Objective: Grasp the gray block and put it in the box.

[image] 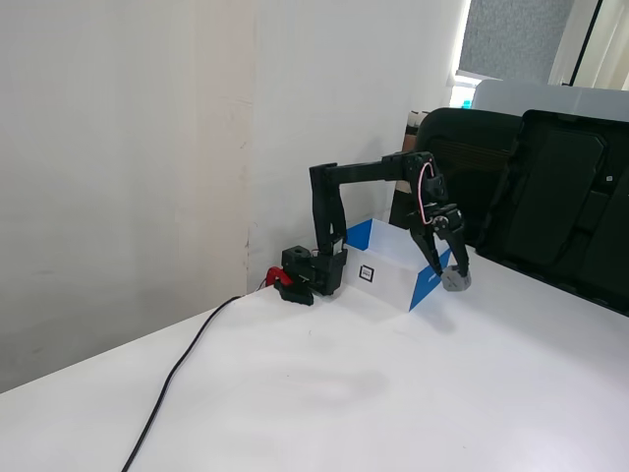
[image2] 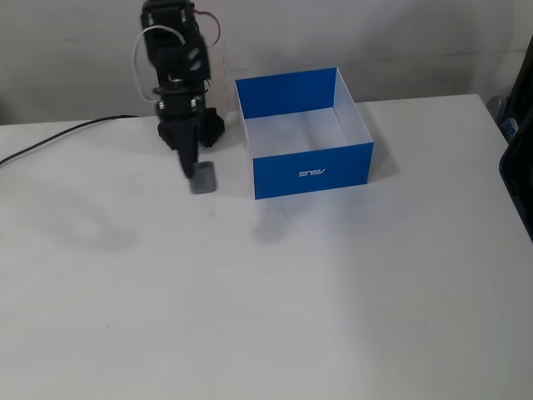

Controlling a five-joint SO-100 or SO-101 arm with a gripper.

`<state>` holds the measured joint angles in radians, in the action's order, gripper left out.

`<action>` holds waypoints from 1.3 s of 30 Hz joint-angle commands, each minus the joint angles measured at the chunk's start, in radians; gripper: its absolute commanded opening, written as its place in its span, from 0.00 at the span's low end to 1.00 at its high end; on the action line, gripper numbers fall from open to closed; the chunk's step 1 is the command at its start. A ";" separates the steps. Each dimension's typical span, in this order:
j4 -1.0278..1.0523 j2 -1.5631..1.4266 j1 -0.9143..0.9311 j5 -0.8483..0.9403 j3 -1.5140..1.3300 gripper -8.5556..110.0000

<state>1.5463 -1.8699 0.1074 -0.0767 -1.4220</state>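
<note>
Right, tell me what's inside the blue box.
The box shows only its bare white floor, with nothing lying on it. The strip of floor just behind its near blue wall is hidden. The gray block is outside, in the gripper.

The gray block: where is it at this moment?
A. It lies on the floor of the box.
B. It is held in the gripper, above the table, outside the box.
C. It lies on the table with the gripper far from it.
B: the gripper is shut on the gray block, raised off the table, left of the box in the fixed view from above.
</note>
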 commanded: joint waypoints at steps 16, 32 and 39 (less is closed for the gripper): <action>0.153 -0.132 0.285 -0.006 0.152 0.07; 0.218 -0.110 0.598 0.028 0.124 0.07; 0.213 -0.152 0.776 0.066 -0.002 0.07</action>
<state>1.7641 -1.9451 0.8145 -0.0291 -1.4067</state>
